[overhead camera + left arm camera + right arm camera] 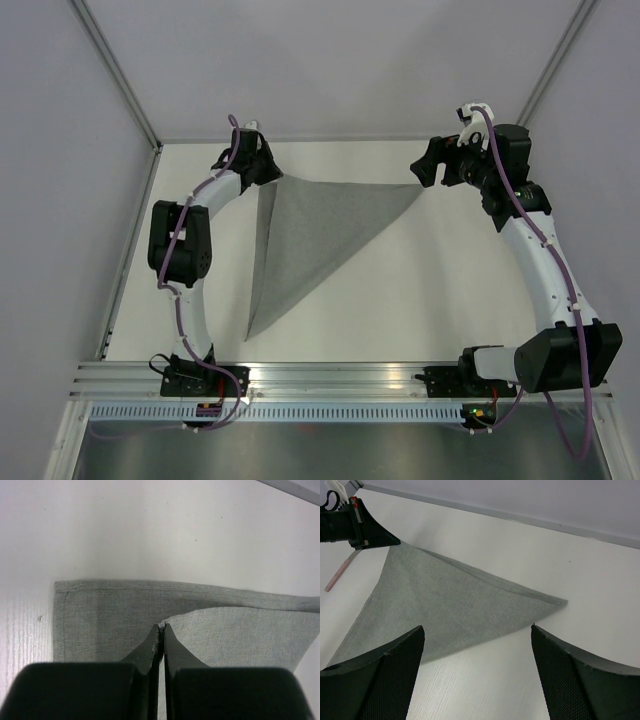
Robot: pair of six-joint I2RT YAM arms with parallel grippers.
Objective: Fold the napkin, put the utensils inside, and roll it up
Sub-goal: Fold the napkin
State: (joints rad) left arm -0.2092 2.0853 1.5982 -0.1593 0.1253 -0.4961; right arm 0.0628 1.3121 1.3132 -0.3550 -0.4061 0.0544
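Observation:
The grey napkin point(320, 230) lies on the white table, folded over into a rough triangle with a strip of the lower layer showing along its left side. My left gripper point(272, 172) is at the napkin's far left corner, shut on the corner of the top layer point(162, 626), with the lower layer point(100, 615) flat beneath. My right gripper point(425, 170) is open and empty, just off the napkin's far right tip point(560, 601). It hovers over the table point(477, 630). The left gripper also shows in the right wrist view point(370, 530). A utensil with a pink handle is in view.
The utensil with the pink handle point(337, 575) lies on the table beyond the napkin's left side, near the left gripper. Grey walls with metal posts point(125, 90) enclose the table. An aluminium rail point(330, 375) runs along the near edge.

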